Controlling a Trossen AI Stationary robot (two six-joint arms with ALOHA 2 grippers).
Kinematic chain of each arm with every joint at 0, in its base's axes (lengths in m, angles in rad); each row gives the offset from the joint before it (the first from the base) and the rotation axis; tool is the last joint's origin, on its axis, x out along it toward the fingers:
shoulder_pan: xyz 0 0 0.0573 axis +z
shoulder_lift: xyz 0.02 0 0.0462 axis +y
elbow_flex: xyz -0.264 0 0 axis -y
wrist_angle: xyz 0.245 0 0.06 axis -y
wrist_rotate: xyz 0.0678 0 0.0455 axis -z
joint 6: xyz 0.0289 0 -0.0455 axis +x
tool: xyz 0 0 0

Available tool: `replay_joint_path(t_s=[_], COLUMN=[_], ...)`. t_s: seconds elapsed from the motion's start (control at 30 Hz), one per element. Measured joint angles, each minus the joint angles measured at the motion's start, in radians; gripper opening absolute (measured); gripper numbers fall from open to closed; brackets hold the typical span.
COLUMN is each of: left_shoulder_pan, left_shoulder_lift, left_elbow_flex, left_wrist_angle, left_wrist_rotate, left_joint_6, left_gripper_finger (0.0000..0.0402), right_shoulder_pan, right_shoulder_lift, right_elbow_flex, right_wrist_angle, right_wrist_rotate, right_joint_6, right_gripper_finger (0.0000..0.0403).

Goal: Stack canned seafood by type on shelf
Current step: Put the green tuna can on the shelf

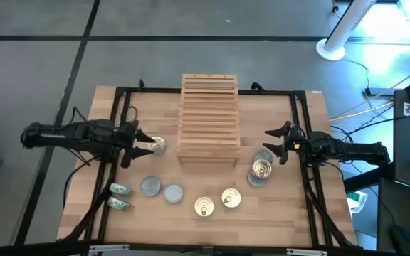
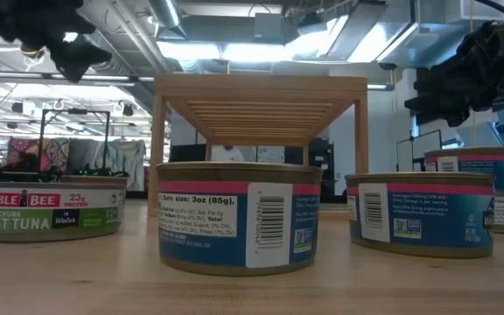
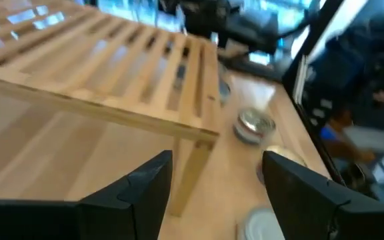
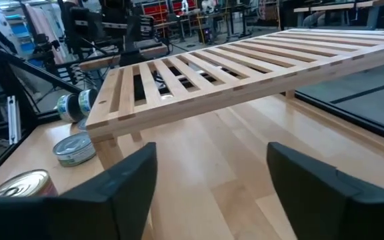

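Shelf (image 1: pixel 208 117) is seen mid-worktop (image 1: pixel 283 213), nothing on its slats. Left gripper (image 1: pixel 142 142) is held at the shelf's left side, fingers spread, a gold-top can (image 1: pixel 156 146) just beside the tips, not gripped. Right gripper (image 1: pixel 275 139) is held at the shelf's right side, fingers spread and empty; a stack of cans (image 1: pixel 260 171) sits just below it. Remaining cans (image 1: pixel 203 207) are scattered along the front edge.
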Motion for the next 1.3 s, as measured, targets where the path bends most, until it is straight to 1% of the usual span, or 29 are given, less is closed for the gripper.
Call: replay_joint_path(t_s=[0.17, 0.33, 0.43, 0.53, 0.7, 0.8, 0.9, 1.17, 1.3], left_shoulder_pan=[-0.076, -0.157, -0.202, -0.243, -0.304, -0.336, -0.361, -0.420, -0.472], left_shoulder_lift=[0.227, 0.441, 0.553, 0.644, 0.748, 0.793, 0.825, 0.869, 0.884], left_elbow_flex=[0.181, 0.374, 0.473, 0.546, 0.577, 0.577, 0.577, 0.577, 0.575], left_wrist_angle=[-0.167, -0.423, -0.583, -0.699, -0.791, -0.830, -0.865, -0.884, -0.887], left_wrist_rotate=[0.000, 0.002, 0.029, 0.071, 0.179, 0.257, 0.304, 0.311, 0.311], left_joint_6=[-0.037, -0.135, -0.201, -0.261, -0.341, -0.386, -0.414, -0.425, -0.433], left_gripper_finger=[0.0227, 0.0227, 0.0227, 0.0227, 0.0227, 0.0227, 0.0227, 0.0227, 0.0227], right_shoulder_pan=[0.000, 0.000, 0.000, 0.000, 0.000, 0.000, 0.000, 0.000, 0.000], right_shoulder_lift=[0.000, 0.000, 0.000, 0.000, 0.000, 0.000, 0.000, 0.000, 0.000], right_elbow_flex=[0.000, 0.000, 0.000, 0.000, 0.000, 0.000, 0.001, 0.003, 0.004], right_wrist_angle=[0.000, -0.001, -0.001, -0.002, -0.002, -0.002, -0.003, -0.022, -0.025], right_wrist_rotate=[0.000, 0.000, 0.000, -0.001, -0.001, -0.001, -0.001, -0.003, -0.003], right_joint_6=[0.000, 0.000, 0.000, 0.000, 0.000, 0.000, 0.000, 0.000, 0.000], right_gripper_finger=[0.0293, 0.0294, 0.0294, 0.0294, 0.0294, 0.0294, 0.0294, 0.0294, 0.0294])
